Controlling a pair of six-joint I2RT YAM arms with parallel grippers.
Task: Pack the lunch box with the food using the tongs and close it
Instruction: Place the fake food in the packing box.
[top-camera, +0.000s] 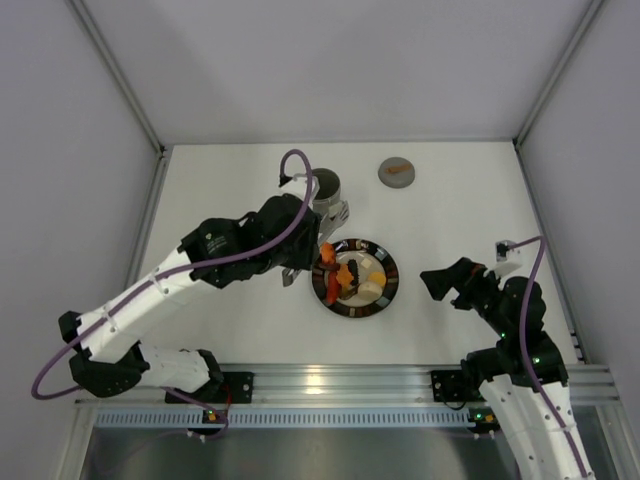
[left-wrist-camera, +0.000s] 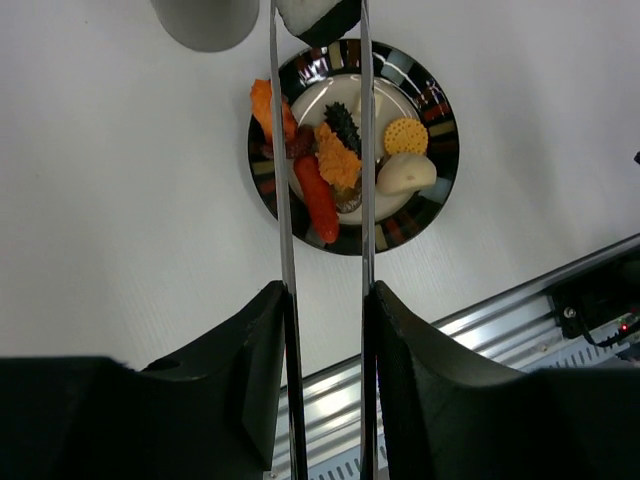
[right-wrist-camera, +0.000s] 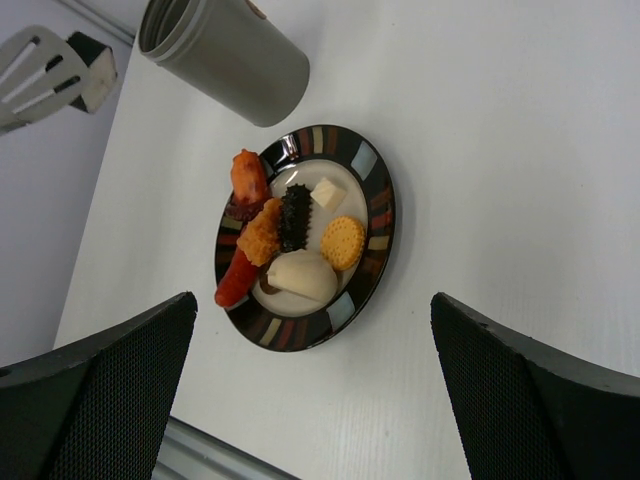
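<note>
My left gripper (left-wrist-camera: 327, 295) is shut on the silver tongs (left-wrist-camera: 284, 220), one slim arm against each finger. The tongs run out over the left side of the dark striped plate (left-wrist-camera: 440, 150). Their tips pinch a white and black piece of food (left-wrist-camera: 318, 18) next to the grey lunch box (left-wrist-camera: 205, 20). More food (left-wrist-camera: 335, 160) lies on the plate: orange, red, black and cream pieces and a round cracker. From above, the left gripper (top-camera: 298, 262) hovers left of the plate (top-camera: 392, 277), with the lunch box (top-camera: 325, 187) behind it. My right gripper (top-camera: 440, 285) stands open and empty right of the plate.
The flat grey lid (top-camera: 397, 172) with an orange mark lies at the back, right of the lunch box. A metal rail (top-camera: 340, 382) runs along the near table edge. White walls close in the left, back and right sides.
</note>
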